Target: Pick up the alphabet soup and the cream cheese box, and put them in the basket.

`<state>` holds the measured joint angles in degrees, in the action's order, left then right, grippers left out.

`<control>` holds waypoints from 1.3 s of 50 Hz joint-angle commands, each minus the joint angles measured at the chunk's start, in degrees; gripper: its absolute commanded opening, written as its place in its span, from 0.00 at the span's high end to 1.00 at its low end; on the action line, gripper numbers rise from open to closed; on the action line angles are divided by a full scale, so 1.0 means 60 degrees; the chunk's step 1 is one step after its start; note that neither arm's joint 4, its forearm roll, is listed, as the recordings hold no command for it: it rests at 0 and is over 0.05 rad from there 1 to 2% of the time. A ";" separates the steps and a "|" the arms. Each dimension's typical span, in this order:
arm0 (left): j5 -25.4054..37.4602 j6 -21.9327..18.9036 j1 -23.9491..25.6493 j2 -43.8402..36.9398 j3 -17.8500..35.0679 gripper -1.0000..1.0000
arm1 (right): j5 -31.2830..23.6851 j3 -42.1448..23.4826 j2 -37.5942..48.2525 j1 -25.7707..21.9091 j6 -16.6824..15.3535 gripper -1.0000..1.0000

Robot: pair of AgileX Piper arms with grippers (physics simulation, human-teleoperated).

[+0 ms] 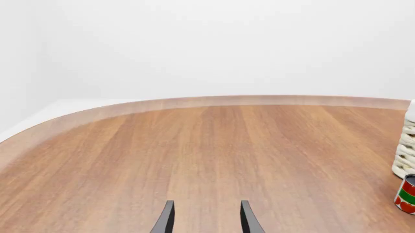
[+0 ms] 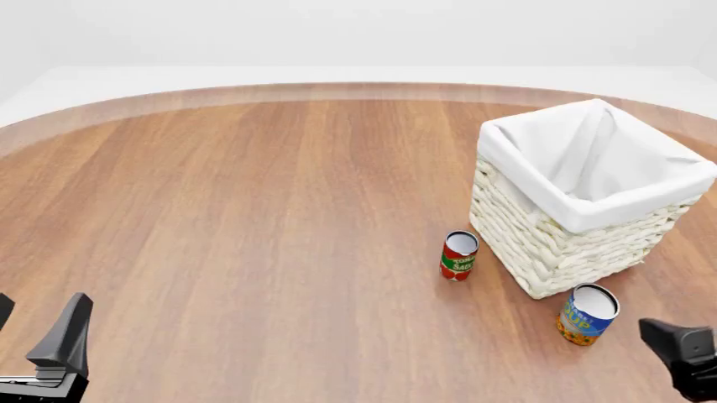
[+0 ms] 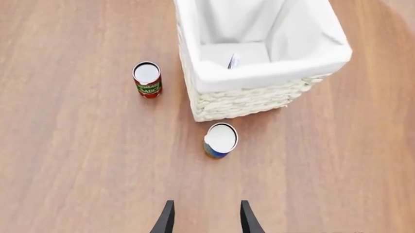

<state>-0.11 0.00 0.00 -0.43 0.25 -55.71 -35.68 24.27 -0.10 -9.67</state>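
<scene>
Open right gripper [image 3: 204, 218] fingers are seen, nothing held, soup can [image 3: 220, 140] just ahead. Rigid, smooth and light is judged; its sides should be gripped mid-height, beside the basket [image 3: 246, 99].

Tabletop [image 2: 247, 227] is wood, warm reddish-brown, plank grain running away from the arms' side toward the far edge. Far edge is curved, rounded like a big oval, with a paler, lighter band [image 2: 336, 88] along the rim. Beyond it, a plain white floor or ledge [image 2: 358, 74], then flat white wall [image 2: 358, 29], no seams apart from a faint corner at far left in the left wrist view. Light is soft, even and diffuse, with only weak shadows on the wood.
</scene>
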 commanded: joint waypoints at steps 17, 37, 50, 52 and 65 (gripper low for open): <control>0.0000 0.0000 0.0000 0.0000 0.0000 0.00 | 0.1018 0.1438 -0.0233 0.0031 0.0490 0.00; 0.0000 0.0000 0.0000 0.0000 0.0000 0.00 | 0.1859 0.2187 -0.0103 0.0293 0.0799 0.00; 0.0000 0.0000 0.0000 0.0000 0.0000 0.00 | 0.3258 0.2690 0.1015 0.0667 0.0826 0.00; 0.0000 0.0000 0.0000 0.0000 0.0000 0.00 | 0.3436 0.2773 0.1150 0.0696 0.0822 0.00; 0.0000 0.0000 0.0000 0.0000 0.0000 0.00 | 0.3952 0.2999 0.1576 0.0822 0.0809 0.00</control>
<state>-0.11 0.00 0.00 -0.43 0.25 -34.75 -18.88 31.56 4.25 -4.86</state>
